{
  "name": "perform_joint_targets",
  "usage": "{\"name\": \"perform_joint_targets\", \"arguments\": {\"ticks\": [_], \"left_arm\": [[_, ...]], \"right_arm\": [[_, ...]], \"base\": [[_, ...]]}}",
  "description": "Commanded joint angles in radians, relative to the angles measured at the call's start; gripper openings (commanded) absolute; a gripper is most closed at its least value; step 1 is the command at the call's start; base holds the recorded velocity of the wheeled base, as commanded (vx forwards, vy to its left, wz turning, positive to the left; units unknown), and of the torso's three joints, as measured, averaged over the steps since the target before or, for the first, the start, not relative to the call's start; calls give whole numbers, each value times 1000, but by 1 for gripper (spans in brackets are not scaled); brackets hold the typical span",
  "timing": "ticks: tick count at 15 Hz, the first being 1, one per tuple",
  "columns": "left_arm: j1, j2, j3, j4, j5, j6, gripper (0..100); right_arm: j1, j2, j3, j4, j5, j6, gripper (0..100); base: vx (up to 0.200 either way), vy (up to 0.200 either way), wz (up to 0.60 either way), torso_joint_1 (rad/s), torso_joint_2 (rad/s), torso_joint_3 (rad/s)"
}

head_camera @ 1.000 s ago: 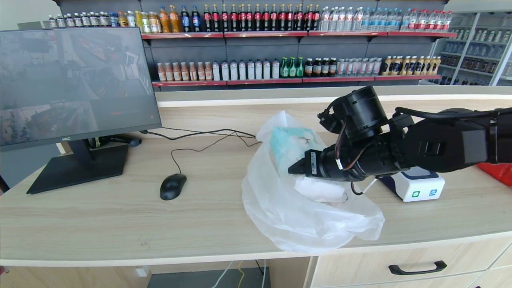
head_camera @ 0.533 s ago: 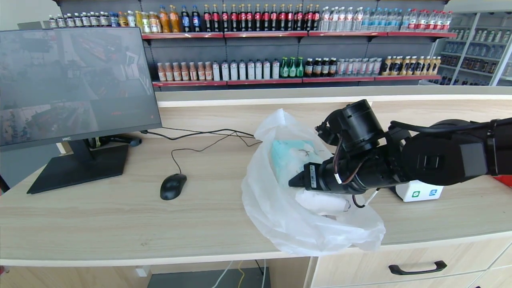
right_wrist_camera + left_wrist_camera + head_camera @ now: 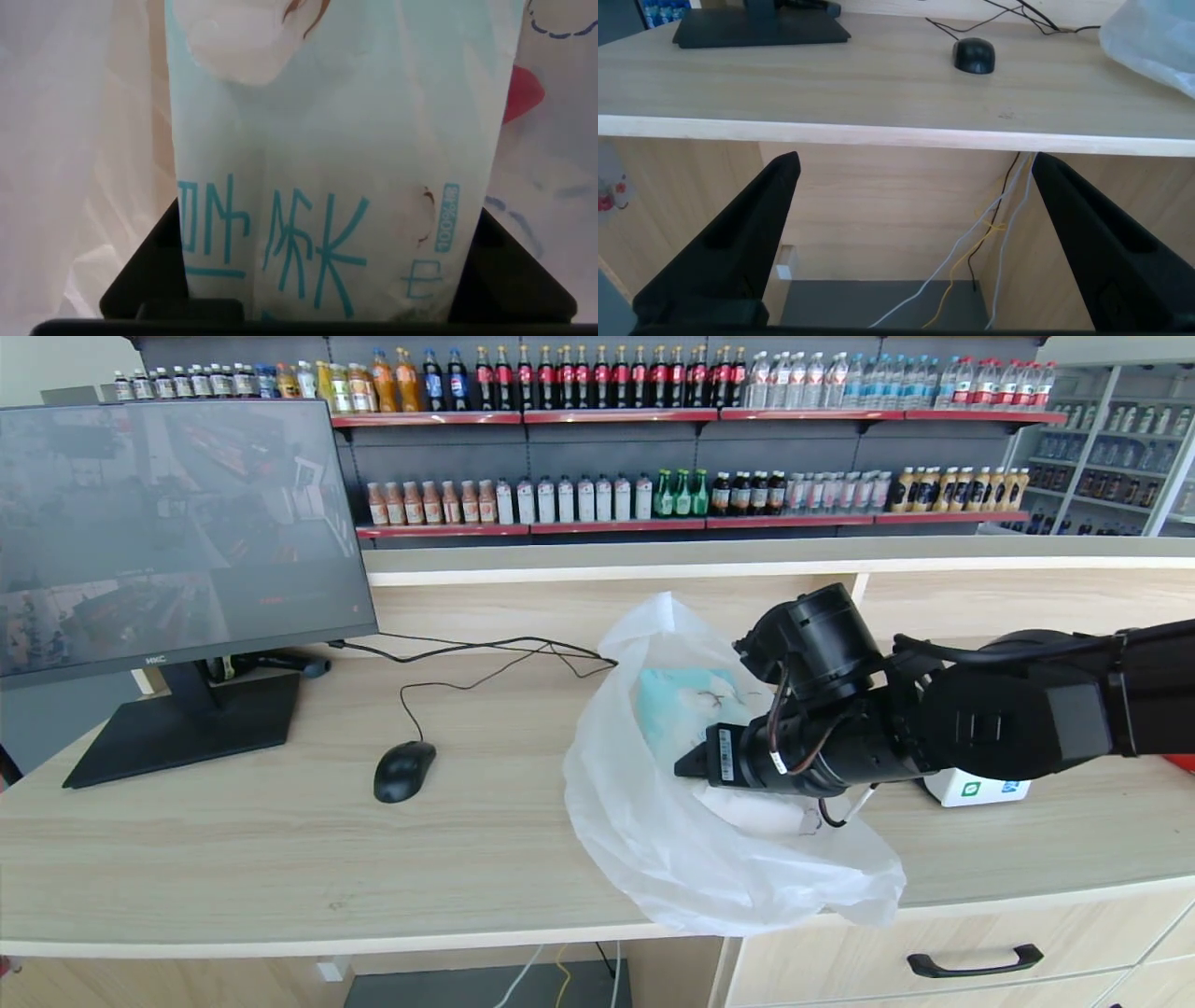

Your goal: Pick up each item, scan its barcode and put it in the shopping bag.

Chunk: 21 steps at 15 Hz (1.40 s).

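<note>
The desk (image 3: 233, 859) lies bare in a broad stretch between the mouse (image 3: 403, 771) and the bag (image 3: 672, 859), and along the near edge before the mouse. On the left the monitor (image 3: 177, 532) blocks the way. Cables (image 3: 485, 658) trail across the far strip to the bag's back. The bag's mouth is taken up by the right gripper (image 3: 686, 767), closed on the pack (image 3: 677, 705). A white scanner (image 3: 976, 789) sits just beside the bag, under the right arm. A raised ledge (image 3: 747, 553) closes the far side. The left gripper (image 3: 915, 161), spread wide, hangs in front of the desk edge, facing dangling wires (image 3: 999, 243).
</note>
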Motion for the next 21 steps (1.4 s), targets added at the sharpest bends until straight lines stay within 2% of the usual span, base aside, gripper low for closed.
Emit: {"name": "perform_joint_targets", "arguments": {"ticks": [1, 11, 12, 17, 19, 21], "left_arm": [[0, 0, 0, 0, 0, 0, 100], [0, 0, 0, 0, 1, 0, 100], [0, 0, 0, 0, 0, 0, 100], [0, 0, 0, 0, 1, 0, 100], [0, 0, 0, 0, 0, 0, 100], [0, 0, 0, 0, 0, 0, 100]], "right_arm": [[6, 26, 7, -14, -11, 0, 0], [31, 53, 29, -37, -52, -1, 0], [32, 53, 30, -37, -52, -1, 100], [38, 43, 30, -73, -57, -1, 100], [40, 44, 27, -130, -118, -6, 100], [69, 3, 30, -138, -123, -3, 100]], "base": [[0, 0, 0, 0, 0, 0], [0, 0, 0, 0, 0, 0], [0, 0, 0, 0, 0, 0], [0, 0, 0, 0, 0, 0], [0, 0, 0, 0, 0, 0], [0, 0, 0, 0, 0, 0]]}}
